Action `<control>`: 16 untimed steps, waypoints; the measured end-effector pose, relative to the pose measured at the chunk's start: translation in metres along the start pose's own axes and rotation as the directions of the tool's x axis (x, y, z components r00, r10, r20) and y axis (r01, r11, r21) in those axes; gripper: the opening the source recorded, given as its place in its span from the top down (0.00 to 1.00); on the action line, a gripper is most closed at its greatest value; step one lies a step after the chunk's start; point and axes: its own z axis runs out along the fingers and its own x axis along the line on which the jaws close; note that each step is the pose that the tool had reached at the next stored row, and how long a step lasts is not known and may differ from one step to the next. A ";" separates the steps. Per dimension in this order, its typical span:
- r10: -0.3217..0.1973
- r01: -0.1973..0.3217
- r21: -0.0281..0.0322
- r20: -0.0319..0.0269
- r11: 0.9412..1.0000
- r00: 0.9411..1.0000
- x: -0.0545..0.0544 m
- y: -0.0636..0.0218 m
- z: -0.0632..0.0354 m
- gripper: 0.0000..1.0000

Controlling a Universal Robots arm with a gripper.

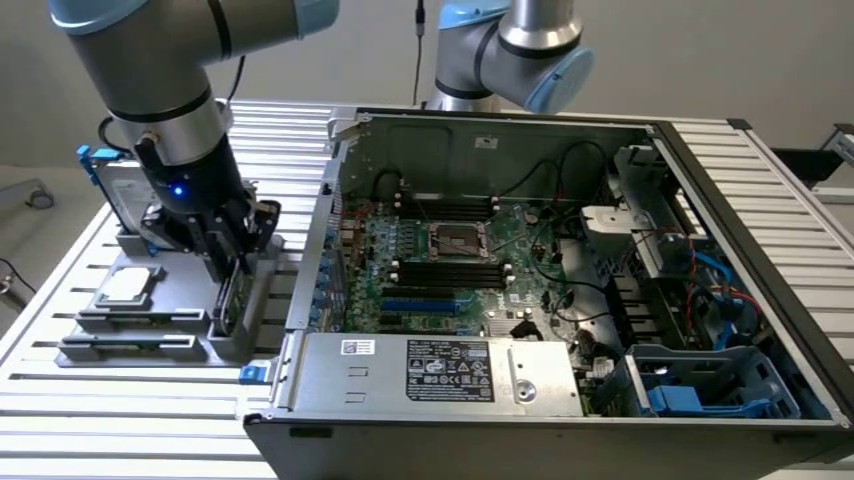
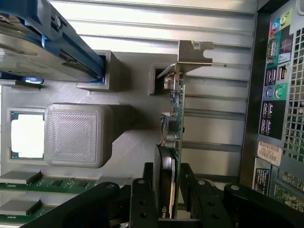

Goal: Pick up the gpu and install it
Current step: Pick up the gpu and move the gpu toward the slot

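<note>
The gpu [image 2: 174, 114] stands on edge in a slot of the grey holder [image 2: 128, 142], its green board and black cover facing sideways and its silver end bracket [image 2: 194, 53] at the far end. My gripper [image 2: 167, 170] is open, one black finger on each side of the card's near end, with thin gaps showing at both faces. In the exterior view the gripper [image 1: 222, 268] reaches down over the gpu [image 1: 230, 298] at the exterior view's left, beside the open computer case [image 1: 747, 200].
On the holder [image 1: 254, 345] sit a silver hard drive in a blue frame [image 2: 42, 47], a square silver chip [image 2: 26, 135] and green memory sticks [image 2: 28, 178]. The motherboard [image 1: 454, 270] lies exposed in the case. A second arm [image 1: 514, 50] stands behind it.
</note>
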 end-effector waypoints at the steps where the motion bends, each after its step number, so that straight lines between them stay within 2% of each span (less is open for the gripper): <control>1: 0.007 -0.007 0.000 0.000 1.000 1.000 0.000 0.0000 0.0002 0.64; 9: 0.051 -0.051 0.000 0.002 0.999 0.999 -0.001 -0.0001 0.0015 0.64; 10: 0.053 -0.053 0.000 0.001 0.999 0.999 -0.001 -0.0001 0.0014 0.65; 11: 0.055 -0.055 0.000 0.002 0.999 0.999 -0.001 -0.0001 0.0015 0.72; 16: 0.056 -0.056 0.000 0.002 0.998 0.998 -0.001 -0.0001 0.0016 0.73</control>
